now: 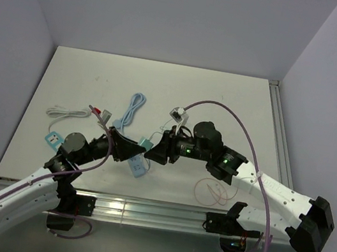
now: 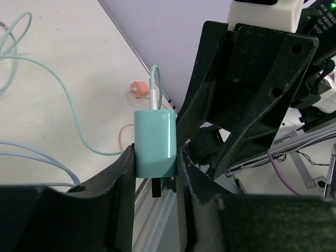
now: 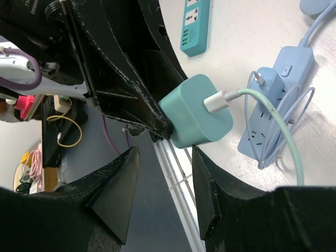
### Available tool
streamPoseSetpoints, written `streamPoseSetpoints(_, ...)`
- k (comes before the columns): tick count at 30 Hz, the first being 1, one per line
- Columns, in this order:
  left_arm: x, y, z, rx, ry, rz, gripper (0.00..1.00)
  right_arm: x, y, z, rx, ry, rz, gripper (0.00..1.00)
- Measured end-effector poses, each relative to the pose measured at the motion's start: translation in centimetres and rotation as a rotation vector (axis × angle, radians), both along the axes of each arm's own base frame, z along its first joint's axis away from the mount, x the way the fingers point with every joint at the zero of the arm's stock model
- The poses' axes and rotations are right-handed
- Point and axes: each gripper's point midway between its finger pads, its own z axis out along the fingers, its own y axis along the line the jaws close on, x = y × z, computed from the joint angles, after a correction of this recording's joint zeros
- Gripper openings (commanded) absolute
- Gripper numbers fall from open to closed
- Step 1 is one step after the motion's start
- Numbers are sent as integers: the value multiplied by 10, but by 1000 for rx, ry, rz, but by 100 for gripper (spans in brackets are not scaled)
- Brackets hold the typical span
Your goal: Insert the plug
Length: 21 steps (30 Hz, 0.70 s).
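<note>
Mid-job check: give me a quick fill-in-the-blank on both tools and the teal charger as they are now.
1. The left tool is ___ on the teal cube-shaped plastic charger.
2. The right tool stands ___, with nothing between its fingers.
3. The pale green cable enters the charger through a ___ connector.
Missing words: shut; open; white.
</note>
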Motion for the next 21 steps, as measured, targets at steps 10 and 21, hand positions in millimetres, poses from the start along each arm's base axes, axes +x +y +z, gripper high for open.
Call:
streamPoseSetpoints(10, -14, -2, 12, -36, -32, -69, 0, 0, -3, 1, -1, -15, 1, 55)
streamPoseSetpoints(21, -23, -5, 19, -69, -25, -128, 1, -1, -6, 5, 38, -16, 43, 58)
